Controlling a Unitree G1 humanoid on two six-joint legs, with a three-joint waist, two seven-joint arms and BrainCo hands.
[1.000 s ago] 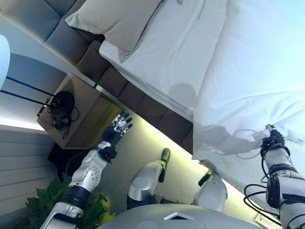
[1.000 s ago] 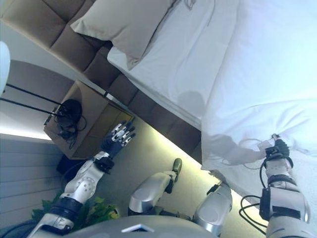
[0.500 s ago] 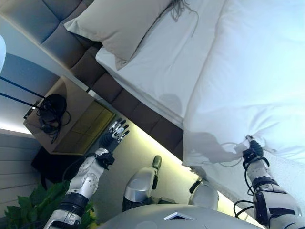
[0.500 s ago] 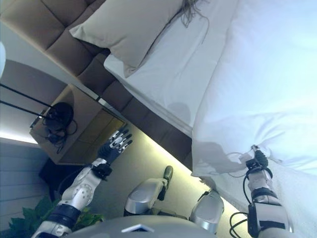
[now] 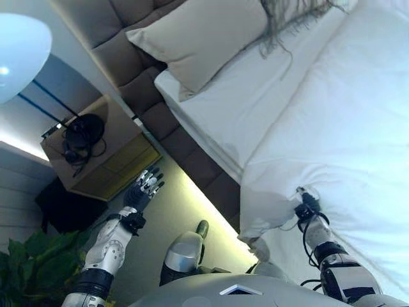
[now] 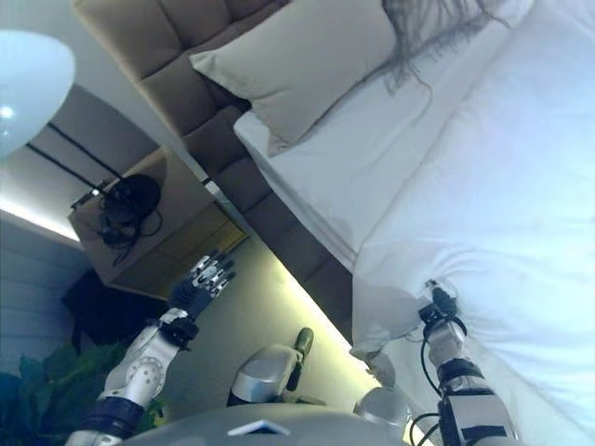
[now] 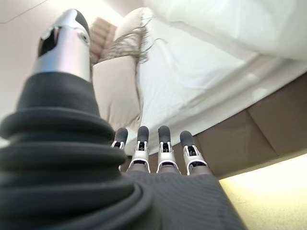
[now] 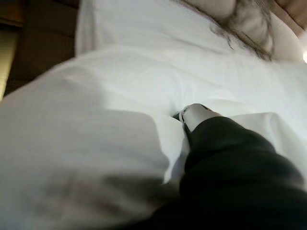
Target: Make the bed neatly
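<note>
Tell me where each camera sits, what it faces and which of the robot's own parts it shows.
Left eye view: on the head, facing the white duvet, beige pillow and nightstand; shows both arms.
Right eye view: same head, same scene.
Left wrist view: behind the left hand, its straight fingers toward the brown bed base.
Right wrist view: behind the right hand, its fingers buried in the duvet.
Shared: all four show the duvet and pillow.

Duvet edge drawn toward the pillow

The right hand (image 5: 307, 206), at the right edge a second ago, now sits lower centre-right, and the white duvet (image 5: 345, 147) corner it grips lies closer to the beige pillow (image 5: 201, 41); less bare sheet (image 5: 230, 109) shows between them.
</note>
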